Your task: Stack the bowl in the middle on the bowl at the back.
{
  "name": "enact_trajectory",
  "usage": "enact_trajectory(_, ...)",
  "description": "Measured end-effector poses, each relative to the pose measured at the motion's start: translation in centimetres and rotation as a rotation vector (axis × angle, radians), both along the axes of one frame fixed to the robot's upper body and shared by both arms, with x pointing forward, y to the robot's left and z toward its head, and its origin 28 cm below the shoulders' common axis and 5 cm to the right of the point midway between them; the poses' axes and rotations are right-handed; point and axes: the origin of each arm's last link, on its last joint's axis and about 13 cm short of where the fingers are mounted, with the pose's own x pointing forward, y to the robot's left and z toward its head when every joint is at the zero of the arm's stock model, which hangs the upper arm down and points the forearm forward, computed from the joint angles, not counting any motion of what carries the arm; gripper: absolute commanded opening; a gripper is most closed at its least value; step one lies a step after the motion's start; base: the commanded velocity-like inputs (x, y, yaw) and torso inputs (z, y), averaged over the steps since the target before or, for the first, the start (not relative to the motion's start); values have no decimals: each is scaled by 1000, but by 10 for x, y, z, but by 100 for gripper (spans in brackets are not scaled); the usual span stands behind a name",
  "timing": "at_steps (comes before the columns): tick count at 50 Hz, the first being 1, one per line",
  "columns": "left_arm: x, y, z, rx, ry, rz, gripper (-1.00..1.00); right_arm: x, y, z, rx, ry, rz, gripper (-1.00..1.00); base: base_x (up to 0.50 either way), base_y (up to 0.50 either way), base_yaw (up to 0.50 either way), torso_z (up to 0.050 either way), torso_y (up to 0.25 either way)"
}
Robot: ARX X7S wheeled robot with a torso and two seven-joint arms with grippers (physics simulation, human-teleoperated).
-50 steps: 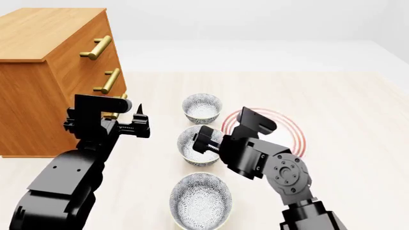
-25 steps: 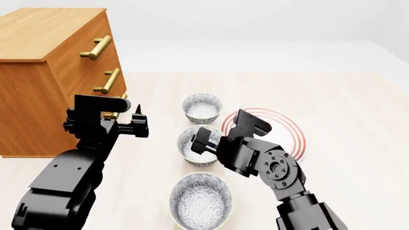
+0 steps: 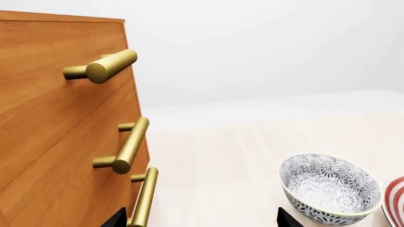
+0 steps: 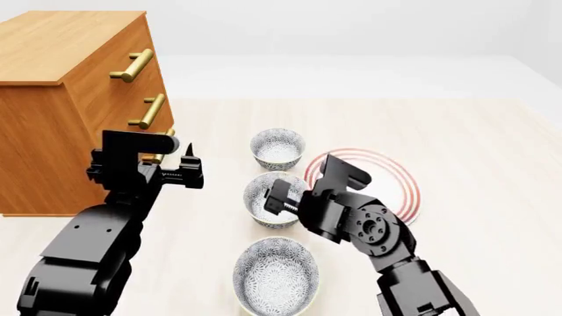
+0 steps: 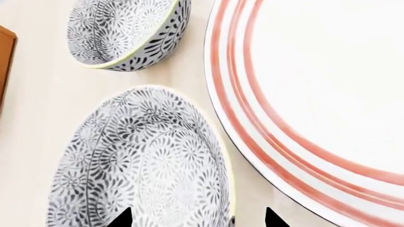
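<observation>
Care at the rim matters most: the right tool, spread open astride the near wall of the bowl in the middle resting on the surface, should probably settle lower before closing, keeping clear of the plate alongside.

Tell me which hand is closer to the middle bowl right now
Right. The right hand sits at the middle bowl's rim, fingertips straddling its right edge. The left hand hangs off to the bowl's left, near the dresser, clear of it.
</observation>
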Motion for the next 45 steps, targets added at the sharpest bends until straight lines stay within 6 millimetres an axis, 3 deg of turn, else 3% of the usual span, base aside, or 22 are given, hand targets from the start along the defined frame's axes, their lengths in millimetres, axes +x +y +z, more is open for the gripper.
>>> enact_trajectory(18,2,1,-3,3,4,6,100,4,3,-15,6,39,22,100,0,0,0,0,0)
enact_trajectory(19,2,1,-3,3,5,7,100,4,4,-16,6,42,23,-100,0,0,0,0,0)
enact_trajectory(30,3,2,-5,3,9,12,100,6,3,-24,-11,58,28,-100,0,0,0,0,0)
enact_trajectory(45,3,2,-5,-2,8,14,100,10,3,-19,18,38,15,-100,0,0,0,0,0)
